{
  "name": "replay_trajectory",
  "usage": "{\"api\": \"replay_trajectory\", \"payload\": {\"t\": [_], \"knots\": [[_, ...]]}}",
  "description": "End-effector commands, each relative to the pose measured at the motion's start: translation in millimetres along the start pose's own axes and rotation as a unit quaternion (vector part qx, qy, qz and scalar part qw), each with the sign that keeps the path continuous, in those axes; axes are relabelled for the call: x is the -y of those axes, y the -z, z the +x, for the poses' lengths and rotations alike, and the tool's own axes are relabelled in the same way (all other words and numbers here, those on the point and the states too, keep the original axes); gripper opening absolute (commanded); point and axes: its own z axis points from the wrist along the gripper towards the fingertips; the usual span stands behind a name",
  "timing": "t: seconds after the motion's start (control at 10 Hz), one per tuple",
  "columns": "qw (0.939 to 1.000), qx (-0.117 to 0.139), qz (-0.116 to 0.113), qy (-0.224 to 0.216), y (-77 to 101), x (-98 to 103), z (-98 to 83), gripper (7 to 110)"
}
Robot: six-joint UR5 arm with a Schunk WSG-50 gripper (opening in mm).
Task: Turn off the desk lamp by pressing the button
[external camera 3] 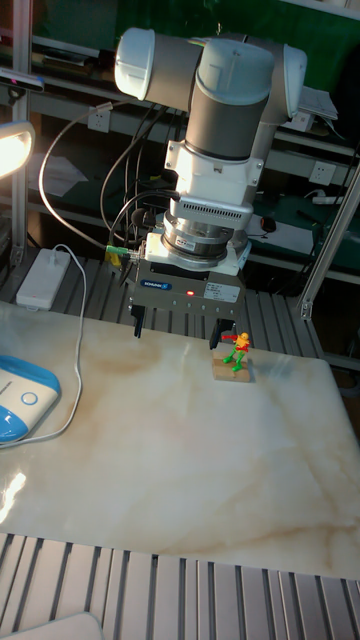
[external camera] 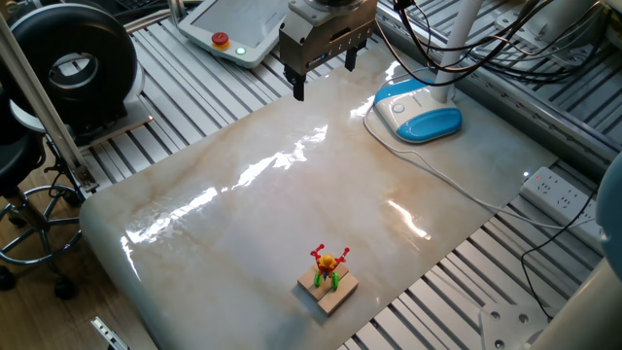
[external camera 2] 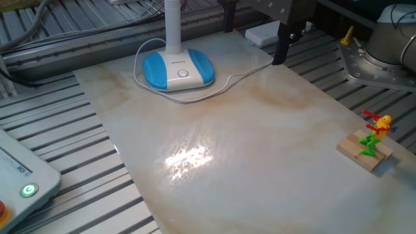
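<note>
Plainly, we see the two fingers (external camera 3: 137, 322) of our gripper (external camera 3: 176, 330) spread wide with nothing between them, hanging above one edge of the table (external camera: 292, 214). The desk lamp (external camera 2: 177, 68) stands well apart from the gripper at a corner of the table. Its button (external camera 2: 182, 73) sits on the white half of the base, untouched. A toy figure (external camera: 328, 277) on a wooden block stands near the opposite edge.

Bright, uneven light in both fixed views, everything sharp. White glare streaks ripple across the glossy bench (external camera: 194, 253). The tall fixed view is dimmer and warmer, with the desk lamp (external camera 3: 12, 148) head glowing at the left edge and dark shelves (external camera 3: 70, 60) behind.
</note>
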Motion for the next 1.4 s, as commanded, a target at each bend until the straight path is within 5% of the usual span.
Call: {"api": "replay_trajectory", "payload": {"t": [0.0, 0.1, 0.2, 0.4, 0.5, 0.8, 1.0, 1.3], "knots": [[0.9951, 0.078, -0.038, -0.048, 4.0, -19.4, -39.7, 109], [0.9948, 0.083, -0.031, -0.051, 5.6, -17.1, -43.3, 109], [0.9947, 0.086, -0.028, -0.049, 6.2, -15.5, -44.8, 88], [0.995, 0.083, -0.027, -0.049, 5.7, -15.3, -43.4, 88], [0.9958, 0.071, -0.027, -0.051, 4.6, -15.4, -37.4, 88], [0.999, -0.031, -0.03, -0.011, 1.5, -19.0, 13.8, 88], [0.9979, -0.058, -0.029, 0.0, 1.8, -18.2, 27.2, 88], [0.995, -0.079, 0.025, 0.055, 2.6, 11.2, 37.7, 88]]}}
